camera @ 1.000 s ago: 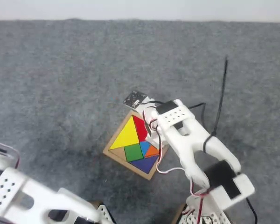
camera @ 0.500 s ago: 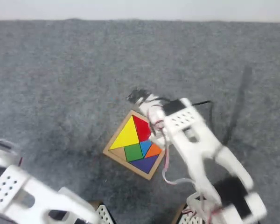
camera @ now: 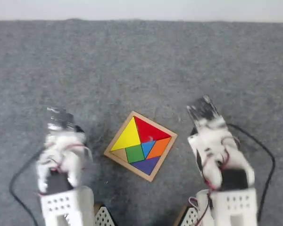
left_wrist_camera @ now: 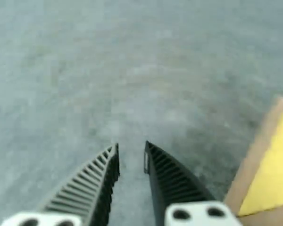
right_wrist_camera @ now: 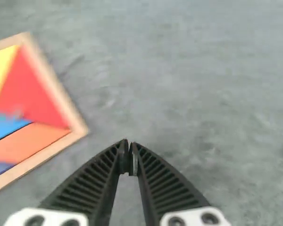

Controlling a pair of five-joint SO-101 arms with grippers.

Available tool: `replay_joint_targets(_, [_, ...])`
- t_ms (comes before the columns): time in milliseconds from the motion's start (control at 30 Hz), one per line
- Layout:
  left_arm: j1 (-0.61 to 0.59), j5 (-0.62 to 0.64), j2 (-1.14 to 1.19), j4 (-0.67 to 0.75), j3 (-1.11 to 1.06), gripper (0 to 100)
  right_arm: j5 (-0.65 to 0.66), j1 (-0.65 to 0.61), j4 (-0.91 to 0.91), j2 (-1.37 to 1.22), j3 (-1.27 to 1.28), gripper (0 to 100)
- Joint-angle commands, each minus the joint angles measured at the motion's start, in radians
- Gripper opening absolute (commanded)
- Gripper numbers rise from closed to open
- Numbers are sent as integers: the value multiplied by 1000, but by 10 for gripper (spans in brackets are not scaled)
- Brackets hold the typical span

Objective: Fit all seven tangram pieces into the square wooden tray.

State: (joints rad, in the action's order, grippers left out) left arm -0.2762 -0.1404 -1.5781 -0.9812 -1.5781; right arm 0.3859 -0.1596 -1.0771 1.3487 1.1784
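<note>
The wooden tray point(camera: 119, 155) lay on the grey surface point(camera: 85, 66) between the two arms, with its coloured pieces point(camera: 129, 136) flush inside. The left pincer point(left_wrist_camera: 130, 147) stood slightly parted and the right pincer point(right_wrist_camera: 127, 145) was closed tip to tip, both empty and clear of the tray. The pieces looked thin, light and stiff, probably leaving little edge to pinch, so the tray's rim seemed the better hold.

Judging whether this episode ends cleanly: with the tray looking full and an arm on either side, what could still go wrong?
The tan patch beside the green piece may be a gap, so a piece could be missing. The left gripper sits near the tray; a sideways swing might nudge it.
</note>
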Motion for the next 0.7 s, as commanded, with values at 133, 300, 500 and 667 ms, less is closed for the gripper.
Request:
replay_joint_targets(133, [14, -78, -222, -106, -101, 87, 5, 104, 133, 435, 508, 8])
replay_joint_targets(300, [14, -80, -207, -219, -107, 86, 8, 105, 27, 328, 511, 8])
replay_joint_targets(500, [18, -80, -209, -267, -107, 86, 11, 105, -76, 328, 506, 8])
replay_joint_targets(667, [18, -80, -209, -267, -107, 86, 9, 97, -73, 328, 508, 9])
